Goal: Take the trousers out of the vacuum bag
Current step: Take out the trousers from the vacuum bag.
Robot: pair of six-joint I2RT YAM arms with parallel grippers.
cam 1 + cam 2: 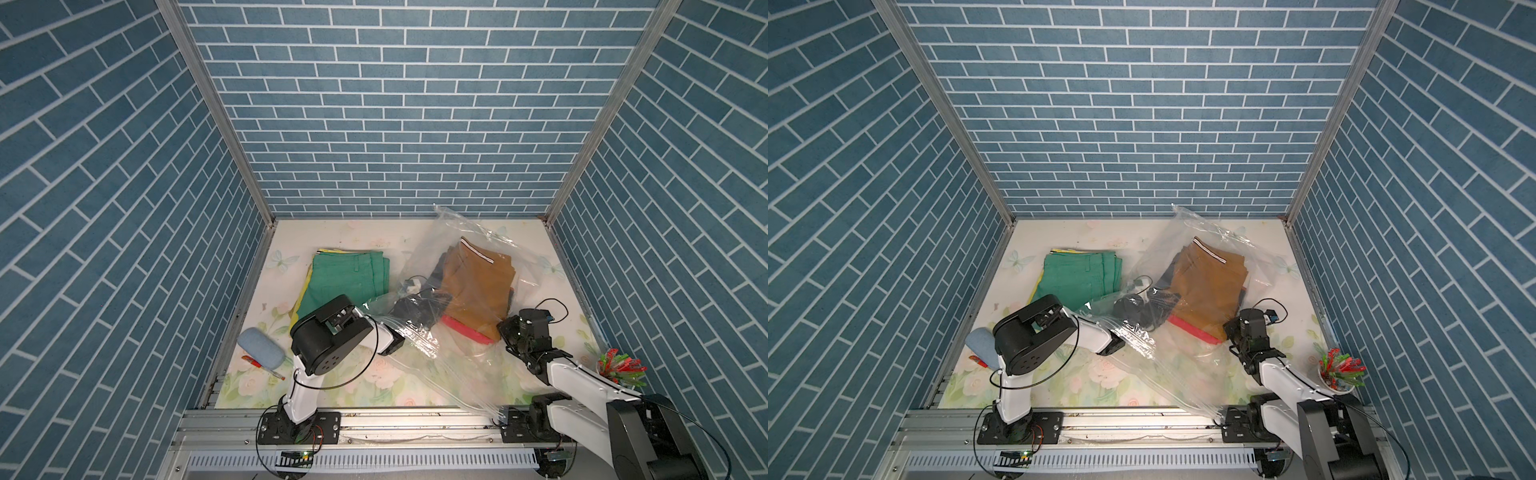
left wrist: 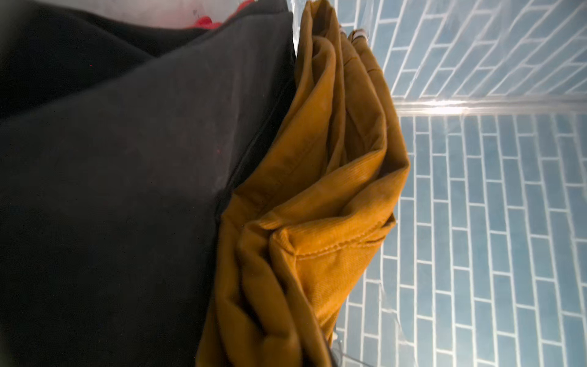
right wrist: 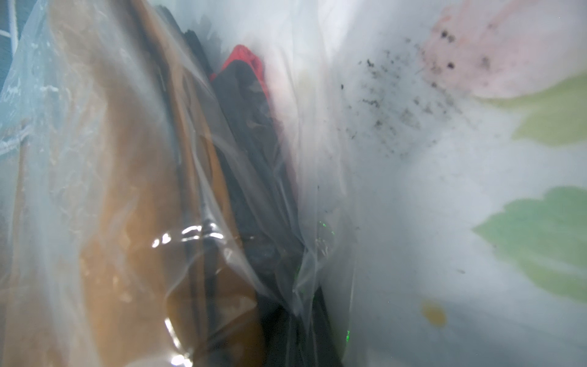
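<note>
Robot test cell in a laboratory. Blue brick-patterned panels (image 1: 374, 104) are enclosing the flower-printed table (image 1: 374, 395) on the left, far and right sides. Bare aluminium posts (image 1: 218, 112) are framing the far corners. A slotted aluminium rail (image 1: 415, 424) along the near edge is carrying the left arm (image 1: 324, 336) and the right arm (image 1: 582, 374), their cables hanging exposed.

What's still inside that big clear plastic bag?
The bag holds folded brown trousers on top, with black trousers and red trousers beneath. Whether more lies under that pile is hidden.
</note>
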